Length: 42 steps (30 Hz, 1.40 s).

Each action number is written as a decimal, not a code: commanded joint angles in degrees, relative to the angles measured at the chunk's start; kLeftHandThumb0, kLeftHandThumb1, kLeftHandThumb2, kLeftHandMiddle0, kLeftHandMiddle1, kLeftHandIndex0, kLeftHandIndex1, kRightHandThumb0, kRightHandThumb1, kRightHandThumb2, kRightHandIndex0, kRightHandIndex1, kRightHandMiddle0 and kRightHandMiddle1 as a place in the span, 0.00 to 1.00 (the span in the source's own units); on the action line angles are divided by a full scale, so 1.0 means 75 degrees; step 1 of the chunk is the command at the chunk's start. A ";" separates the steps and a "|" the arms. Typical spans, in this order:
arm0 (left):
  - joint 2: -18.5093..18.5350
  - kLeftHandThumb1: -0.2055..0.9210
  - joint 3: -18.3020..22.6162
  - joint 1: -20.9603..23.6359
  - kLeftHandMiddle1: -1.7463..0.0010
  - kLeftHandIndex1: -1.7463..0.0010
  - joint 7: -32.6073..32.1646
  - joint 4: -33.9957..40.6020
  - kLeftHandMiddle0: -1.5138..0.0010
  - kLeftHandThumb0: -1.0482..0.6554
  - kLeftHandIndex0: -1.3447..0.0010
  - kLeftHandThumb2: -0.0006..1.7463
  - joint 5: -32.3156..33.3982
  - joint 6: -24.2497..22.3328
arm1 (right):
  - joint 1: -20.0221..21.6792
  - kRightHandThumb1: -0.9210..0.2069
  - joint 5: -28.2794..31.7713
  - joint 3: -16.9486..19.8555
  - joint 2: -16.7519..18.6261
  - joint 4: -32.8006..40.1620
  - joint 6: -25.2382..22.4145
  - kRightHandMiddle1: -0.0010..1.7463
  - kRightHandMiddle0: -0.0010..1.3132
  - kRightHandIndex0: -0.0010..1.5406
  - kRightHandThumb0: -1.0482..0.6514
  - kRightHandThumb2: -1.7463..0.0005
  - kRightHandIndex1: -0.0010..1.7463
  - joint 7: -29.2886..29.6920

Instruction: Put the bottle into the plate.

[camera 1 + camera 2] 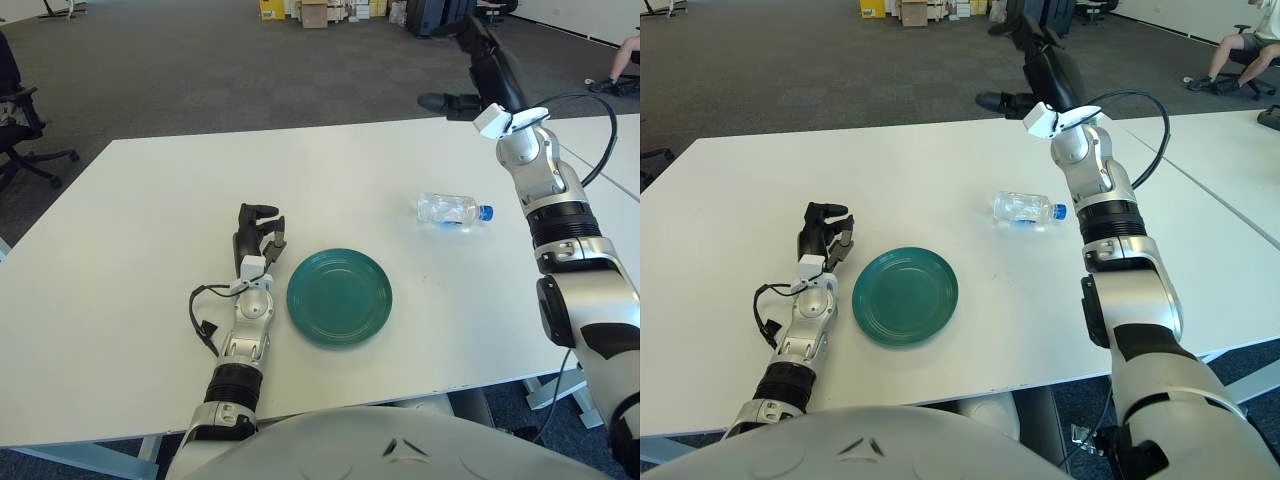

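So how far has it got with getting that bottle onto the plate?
Nothing is done yet. The bottle lies on its side on the table, apart from the empty green plate. The right hand is raised above it, holding nothing; the left hand shows beside the plate. Grasping and placing remain.

Right arm raised and extended forward, forearm rising steeply from the elbow at the lower right to the wrist near the top of the view. A black cable loops from the wrist along the outer side of the forearm. Right robot hand [478, 62] held high, tilted forward, fingers spread and holding nothing; one finger [446, 102] projects toward the robot's left.

Left arm stretched forward and low, forearm lying along the surface [130, 260]. A short black cable loops out beside the wrist. Left robot hand [256, 234] points away from the body, fingers loosely curled, holding nothing.
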State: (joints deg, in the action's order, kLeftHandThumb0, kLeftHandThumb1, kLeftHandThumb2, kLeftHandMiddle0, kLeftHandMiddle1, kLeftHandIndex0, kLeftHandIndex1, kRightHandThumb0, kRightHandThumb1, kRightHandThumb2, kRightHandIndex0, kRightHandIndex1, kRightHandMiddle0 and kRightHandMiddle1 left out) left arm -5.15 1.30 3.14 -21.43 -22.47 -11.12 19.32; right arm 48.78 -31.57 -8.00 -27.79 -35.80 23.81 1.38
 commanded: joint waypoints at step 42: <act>-0.0095 1.00 -0.0030 -0.0073 0.48 0.07 -0.0037 0.0293 0.60 0.41 0.77 0.24 -0.0007 -0.0030 | 0.1554 0.00 -0.2688 -0.3950 -0.0055 -0.5074 0.0381 0.00 0.00 0.00 0.00 0.88 0.00 0.0928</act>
State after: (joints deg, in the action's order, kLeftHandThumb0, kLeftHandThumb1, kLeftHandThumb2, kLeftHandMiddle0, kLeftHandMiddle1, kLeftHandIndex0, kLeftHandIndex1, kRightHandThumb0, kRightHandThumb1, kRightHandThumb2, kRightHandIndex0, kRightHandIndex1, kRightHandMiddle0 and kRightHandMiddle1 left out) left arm -5.86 1.12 2.37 -21.74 -20.78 -11.44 19.30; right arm 60.12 -50.78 -36.45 -29.50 -73.73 26.98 8.96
